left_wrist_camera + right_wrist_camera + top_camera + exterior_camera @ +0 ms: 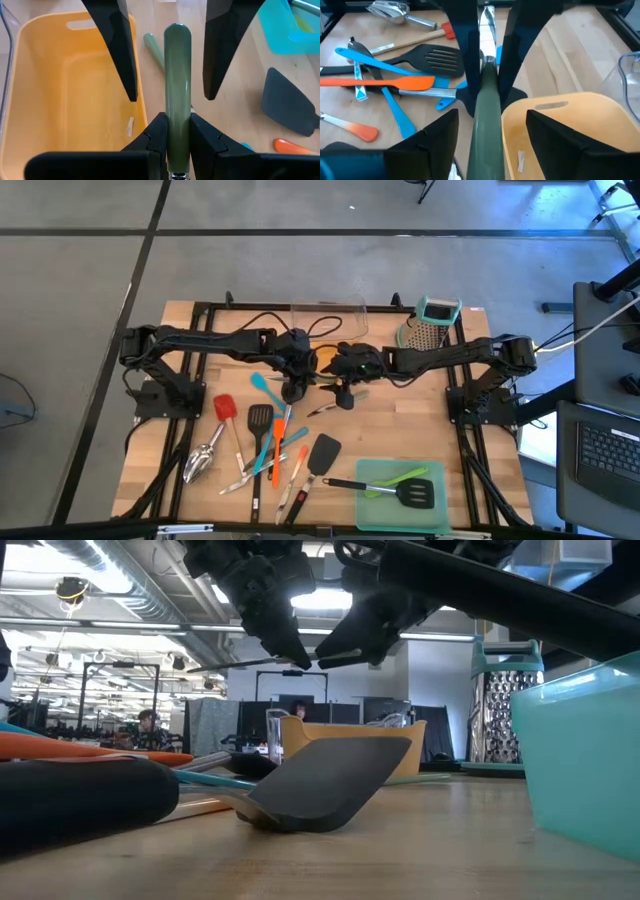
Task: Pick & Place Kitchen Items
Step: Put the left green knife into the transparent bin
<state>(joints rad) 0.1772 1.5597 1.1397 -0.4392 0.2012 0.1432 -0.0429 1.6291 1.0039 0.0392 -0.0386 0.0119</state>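
Left gripper (172, 142) jaws clamp a green-handled utensil (177, 85); its working end is in view. Right gripper (487, 150) jaws stand open around the handle.

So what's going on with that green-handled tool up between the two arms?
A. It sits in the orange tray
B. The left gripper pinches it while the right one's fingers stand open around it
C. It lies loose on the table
B: the left gripper is clamped on the green-handled tool, and the right gripper has its fingers spread either side of the handle, above the orange tray.

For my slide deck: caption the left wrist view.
Left gripper clamps a green-handled utensil between the right gripper's open fingers, beside the orange tray.
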